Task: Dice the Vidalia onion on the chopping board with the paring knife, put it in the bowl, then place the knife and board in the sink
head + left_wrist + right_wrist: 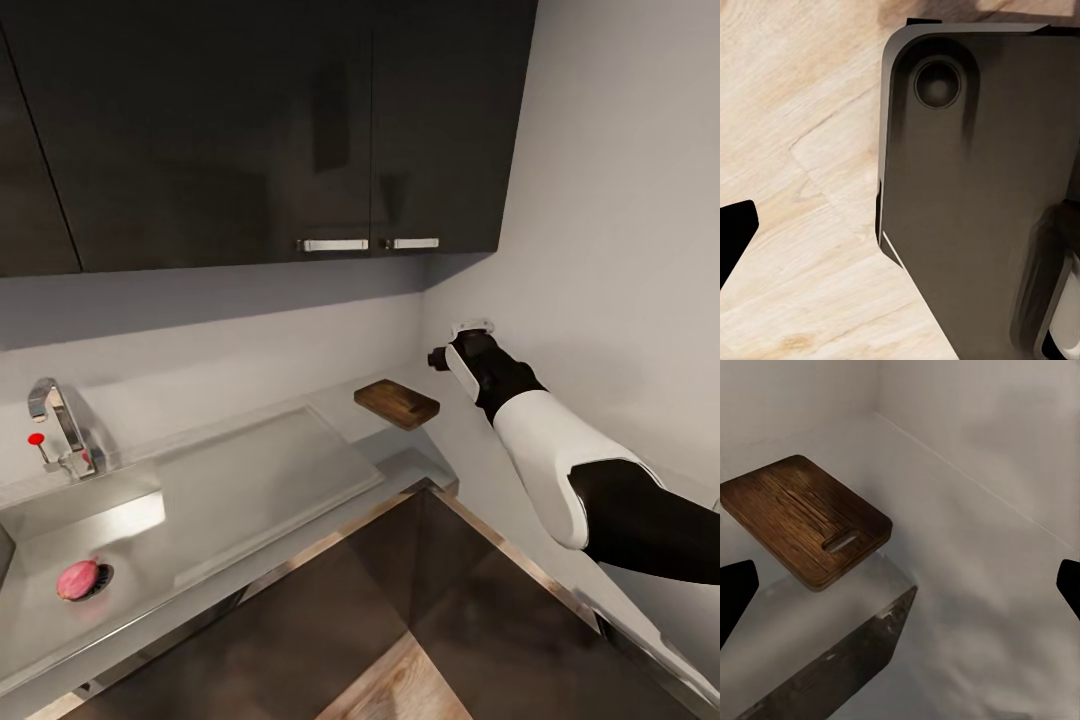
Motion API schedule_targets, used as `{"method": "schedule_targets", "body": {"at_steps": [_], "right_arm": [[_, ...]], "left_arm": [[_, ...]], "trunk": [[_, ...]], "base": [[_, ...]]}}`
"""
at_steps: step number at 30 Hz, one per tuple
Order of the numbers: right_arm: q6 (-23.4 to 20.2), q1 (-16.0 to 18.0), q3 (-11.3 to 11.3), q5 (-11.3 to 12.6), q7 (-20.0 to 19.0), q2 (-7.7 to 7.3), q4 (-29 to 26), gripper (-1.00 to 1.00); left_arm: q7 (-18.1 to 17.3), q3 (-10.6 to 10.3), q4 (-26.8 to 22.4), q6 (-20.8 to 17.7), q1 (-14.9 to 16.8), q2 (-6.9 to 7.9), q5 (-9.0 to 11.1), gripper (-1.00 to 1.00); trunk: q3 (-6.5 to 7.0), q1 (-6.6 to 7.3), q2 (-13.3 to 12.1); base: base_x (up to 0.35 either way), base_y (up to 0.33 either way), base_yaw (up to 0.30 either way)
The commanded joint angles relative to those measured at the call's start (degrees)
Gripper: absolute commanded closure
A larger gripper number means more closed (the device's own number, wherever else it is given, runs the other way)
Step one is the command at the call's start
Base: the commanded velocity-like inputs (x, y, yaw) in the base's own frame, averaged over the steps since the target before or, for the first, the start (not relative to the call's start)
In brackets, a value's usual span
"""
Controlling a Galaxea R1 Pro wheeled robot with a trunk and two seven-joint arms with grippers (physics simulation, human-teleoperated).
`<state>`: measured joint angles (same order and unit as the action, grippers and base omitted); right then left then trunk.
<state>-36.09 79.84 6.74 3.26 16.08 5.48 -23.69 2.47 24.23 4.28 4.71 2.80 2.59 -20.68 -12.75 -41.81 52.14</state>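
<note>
Starting at the left of the head view, the Vidalia onion [78,579] — pinkish, rounded — sits in the sink [60,520] right at the drain, with the faucet [58,412] standing behind the basin. A pale drainboard [262,478] slopes away beside it. Further right, at the corner where the worktop meets the side wall, the chopping board [397,403] lies flat, dark brown wood grain up; in the right wrist view the chopping board [806,515] has its handle slot at the end nearer the camera, and its long axis runs away from the gripper on a diagonal.

The right gripper [450,355] is raised near the wall, just beyond and above the board's right end. Its fingertips [736,589] appear as dark tips at opposite edges of the wrist view, so the jaws stand wide apart and hold nothing. The board lies ahead of and below them, off to one side rather than between them.

The left wrist view looks down on wood-plank flooring [802,150] and a dark part of the robot's own body [975,195]; one dark fingertip [733,236] shows, so whether that gripper is parted or closed I cannot tell.

By my reading, the onion is still to be fetched — and it lies far to the left, well apart from the right gripper, so the left arm looks the nearer one.
</note>
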Motion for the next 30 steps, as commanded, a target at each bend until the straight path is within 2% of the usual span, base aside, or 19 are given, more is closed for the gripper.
{"method": "schedule_targets", "body": {"at_steps": [1,22,30], "right_arm": [[-0.29,0.05,0.38,0.35,0.36,-0.03,-0.04,-1.00],[-0.29,0.05,0.38,0.35,0.36,-0.03,-0.04,-1.00],[-0.29,0.04,0.38,0.35,0.36,-0.03,-0.04,-1.00]], "left_arm": [[0.26,0.46,0.29,0.43,0.10,0.05,-0.59,-1.00],[0.26,0.48,0.29,0.42,0.10,0.05,-0.59,-1.00],[0.26,0.46,0.33,0.48,0.10,0.05,-0.59,-1.00]], "trunk": [[-0.08,-0.01,0.06],[-0.08,-0.01,0.06],[-0.08,-0.01,0.06]], "base": [[0.000,0.000,0.000],[0.000,0.000,0.000],[0.089,0.000,0.000]]}}
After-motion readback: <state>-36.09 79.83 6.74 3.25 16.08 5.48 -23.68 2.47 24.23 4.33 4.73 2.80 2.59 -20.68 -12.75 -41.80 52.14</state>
